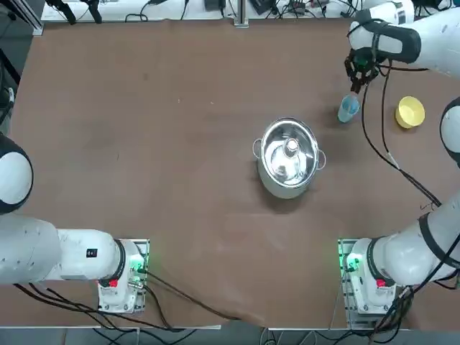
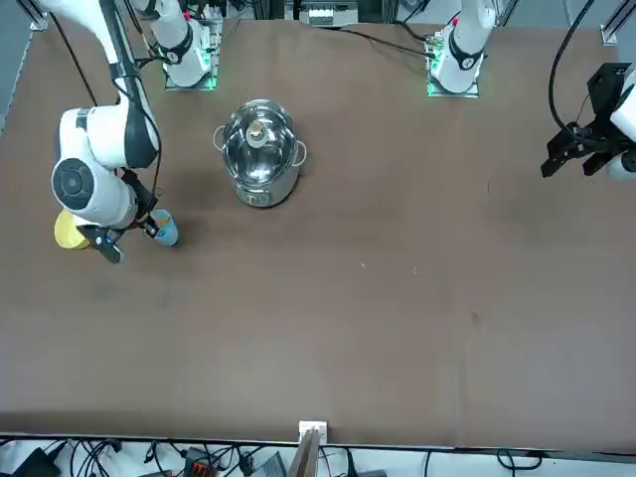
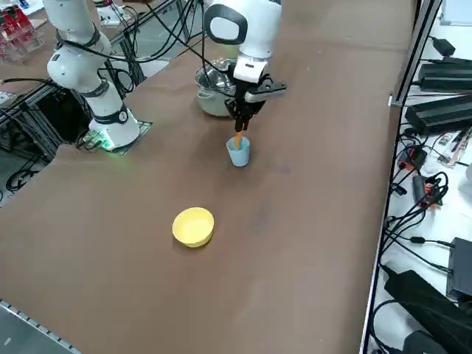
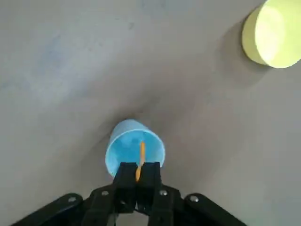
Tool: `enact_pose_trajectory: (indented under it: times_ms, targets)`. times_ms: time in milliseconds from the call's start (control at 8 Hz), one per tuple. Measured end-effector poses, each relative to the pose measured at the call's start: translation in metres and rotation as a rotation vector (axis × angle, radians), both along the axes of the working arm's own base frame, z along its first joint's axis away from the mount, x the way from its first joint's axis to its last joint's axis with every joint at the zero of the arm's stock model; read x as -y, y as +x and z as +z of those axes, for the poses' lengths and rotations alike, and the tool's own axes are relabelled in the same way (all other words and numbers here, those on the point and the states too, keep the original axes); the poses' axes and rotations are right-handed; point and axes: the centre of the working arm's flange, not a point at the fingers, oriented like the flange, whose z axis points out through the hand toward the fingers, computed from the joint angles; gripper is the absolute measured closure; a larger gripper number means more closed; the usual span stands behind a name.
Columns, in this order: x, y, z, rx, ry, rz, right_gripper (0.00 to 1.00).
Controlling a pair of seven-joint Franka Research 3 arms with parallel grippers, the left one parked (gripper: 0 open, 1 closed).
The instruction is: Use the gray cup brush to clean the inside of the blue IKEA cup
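the right franka arm [image 2: 117,119] has glossy white rounded links with dark grey bands. black cables [image 2: 156,134] run along it. its black tool [image 4: 139,188] shows small silver screws [image 4: 163,192].

Right gripper meets blue cup!

And here's the right gripper [image 1: 355,88], right over at the blue cup [image 1: 348,109]! Yellow bowl [image 1: 410,112] sits near, off to the gripper's right; the lidded pot [image 1: 288,159] stands well apart, leftward and closer to the arm bases.
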Motion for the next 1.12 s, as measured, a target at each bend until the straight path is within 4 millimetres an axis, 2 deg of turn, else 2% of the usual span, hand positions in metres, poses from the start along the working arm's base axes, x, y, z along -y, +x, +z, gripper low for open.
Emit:
enact_pose_trajectory:
  times_ms: [250, 375, 750, 1000, 1125]
  targets:
    - [0.027, 0.004, 0.002, 0.021, 0.003, -0.046, 0.96]
    - [0.029, 0.007, 0.003, 0.035, 0.006, -0.050, 0.96]
    - [0.015, 0.025, 0.019, 0.092, 0.009, -0.058, 0.96]
    - [-0.010, 0.033, 0.024, 0.119, 0.005, -0.075, 0.96]
    - [-0.023, 0.033, 0.019, 0.114, 0.000, -0.080, 0.96]
